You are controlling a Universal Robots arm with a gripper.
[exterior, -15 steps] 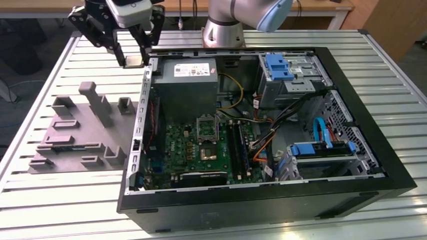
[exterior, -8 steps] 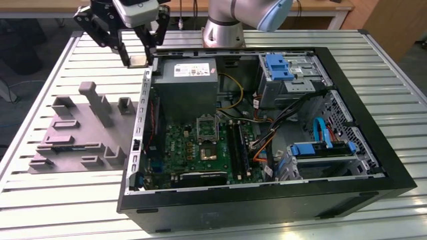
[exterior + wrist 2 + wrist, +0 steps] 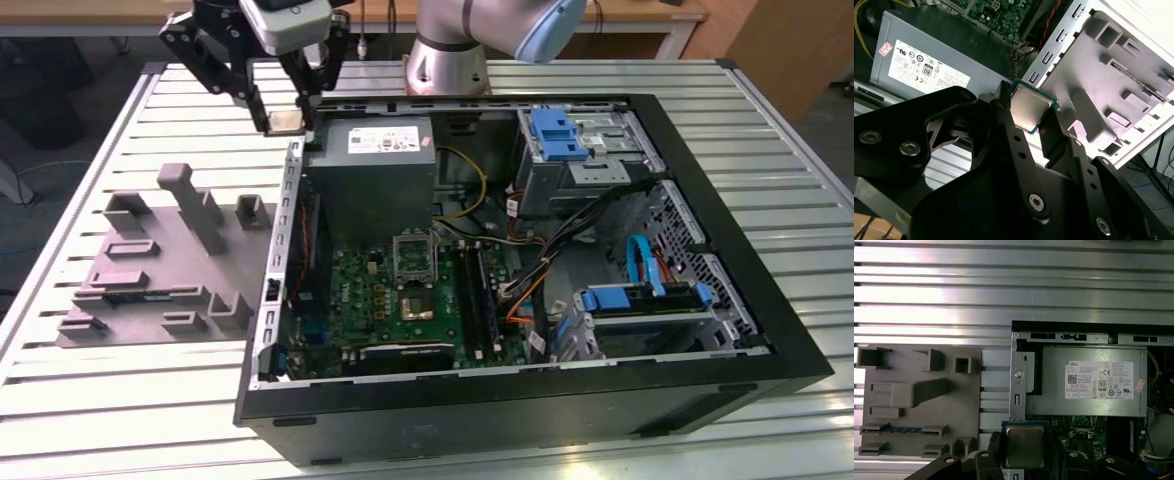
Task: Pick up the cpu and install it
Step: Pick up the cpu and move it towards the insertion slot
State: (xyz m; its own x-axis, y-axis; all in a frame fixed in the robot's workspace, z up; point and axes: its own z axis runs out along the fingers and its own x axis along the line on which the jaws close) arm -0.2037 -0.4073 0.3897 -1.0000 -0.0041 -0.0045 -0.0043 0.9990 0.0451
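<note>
Black two-finger gripper (image 3: 283, 112) hangs in the air at the far rim of the open black computer case (image 3: 534, 405), just above the corner by the grey metal power supply box w/ white label (image 3: 374, 160). Fingers (image 3: 1013, 131) are closed to chip width, pinching the cpu (image 3: 1028, 106) by two opposite sides. It's a small flat square chip w/ a shiny silver-grey lid and thin greenish edge; lid face shows in both wrist views. Chip is clear of the grey moulded plastic tray (image 3: 147, 255) on the slatted aluminium table (image 3: 120, 395), and well apart from the green motherboard (image 3: 394, 295) down in the case. Handling, my read: v. light, rigid, smooth lid so prob. slippery on the flat. Underside contacts likely fragile, so an edge grip as here is the right hold, w/ modest force.
</note>
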